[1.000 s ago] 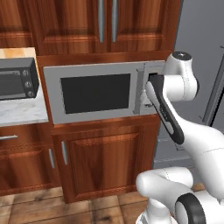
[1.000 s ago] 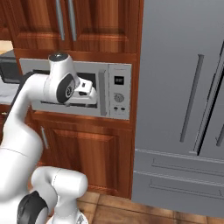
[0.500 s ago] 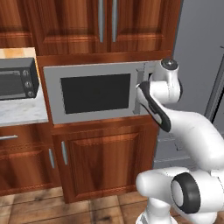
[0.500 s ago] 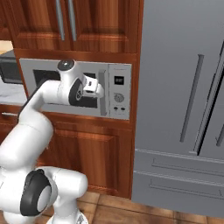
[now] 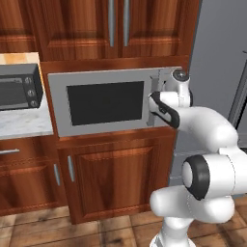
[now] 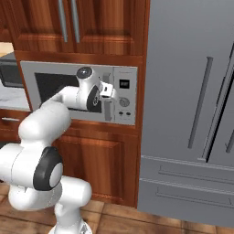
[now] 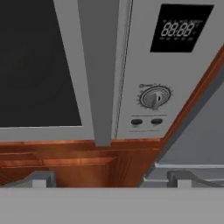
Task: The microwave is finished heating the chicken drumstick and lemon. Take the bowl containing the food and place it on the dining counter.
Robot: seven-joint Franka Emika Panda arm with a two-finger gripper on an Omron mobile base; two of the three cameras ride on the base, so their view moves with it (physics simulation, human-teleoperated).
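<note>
1. The microwave (image 5: 108, 102) is built into the reddish wood cabinetry, with tall cupboard doors above it and a cabinet door (image 5: 116, 181) below. Its door is shut, the dark window flush with the front. This is judged the reason the arm is at the appliance at all: the door must come open before anything inside can be reached.

2. The bowl, drumstick and lemon cannot be seen; they are presumably behind the dark window, which shows nothing of the interior.

3. The gripper (image 6: 108, 90) sits close against the right end of the microwave front, at the vertical door handle (image 7: 97, 74) beside the control panel (image 6: 124, 95). The hand view looks straight at the handle, with the display, dial (image 7: 154, 98) and two small buttons to one side.

4. The fingers (image 7: 41, 178) are spread wide and empty, holding nothing. They are apparently set to straddle the handle; contact is not evident.

5. A toaster oven (image 5: 18, 87) stands on the marble tabletop (image 5: 24, 126) at the left, well apart from the work.

6. A grey refrigerator (image 6: 192, 105) adjoins the cabinetry on the right.
</note>
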